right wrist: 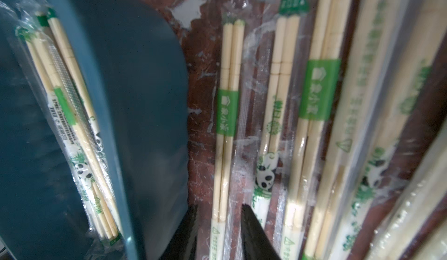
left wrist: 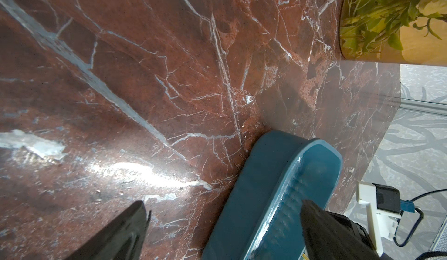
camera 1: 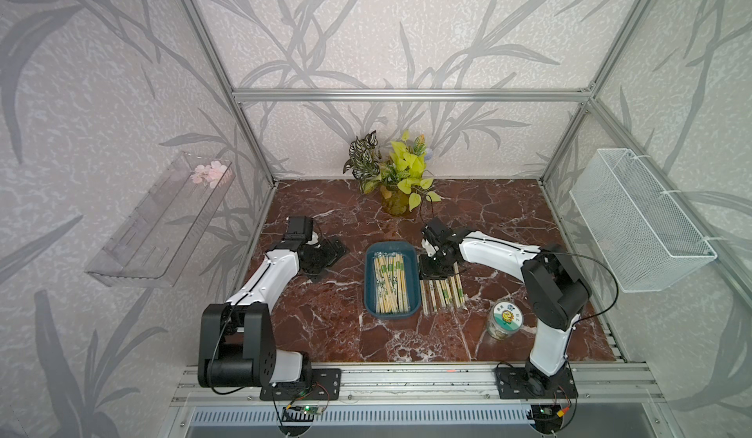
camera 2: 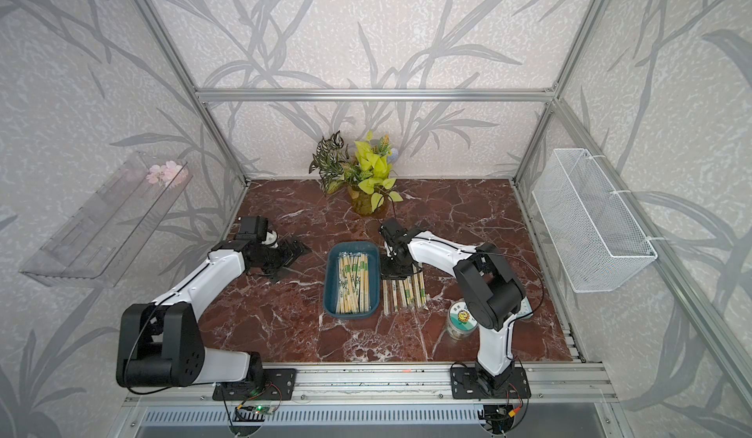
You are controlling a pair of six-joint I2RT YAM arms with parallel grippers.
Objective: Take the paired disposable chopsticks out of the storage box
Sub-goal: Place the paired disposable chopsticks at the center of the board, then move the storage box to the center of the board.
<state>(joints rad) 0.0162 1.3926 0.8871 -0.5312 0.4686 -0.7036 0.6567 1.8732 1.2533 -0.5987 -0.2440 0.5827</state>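
At the left of the bench (camera 1: 317,326), the left tool (camera 1: 330,257) sits low with jaws wide apart, holding nothing, near the storage box (camera 1: 369,289) but not touching it. The box is mid-bench and holds a thick bundle of paired disposable chopsticks (camera 1: 390,283) lying lengthwise. Just right of the box, a row of pairs (camera 1: 441,293) lies flat on the bench, side by side and parallel to it. The right tool (camera 1: 434,270) is down at the far end of that row, jaws a little apart, straddling the pair nearest the box (right wrist: 226,116) without pinching it. Further right stands a lidded jar (camera 1: 504,320), unrelated. The step reads as setting a pair into the row, release end. The task is partly done, with plenty left in the box. The next move likely needs the right tool lifted straight clear so the sleeve doesn't drag, then taken over the box wall to pinch one sleeve only. The sleeves look slick and overlap, so a double pick is a risk. Both top views give the layout but hide the jaw gap. The right wrist view shows the gap, green labels and panda print. The left wrist view shows one end of the box, the plant's pot and part of the right arm, chopsticks almost all out of view.
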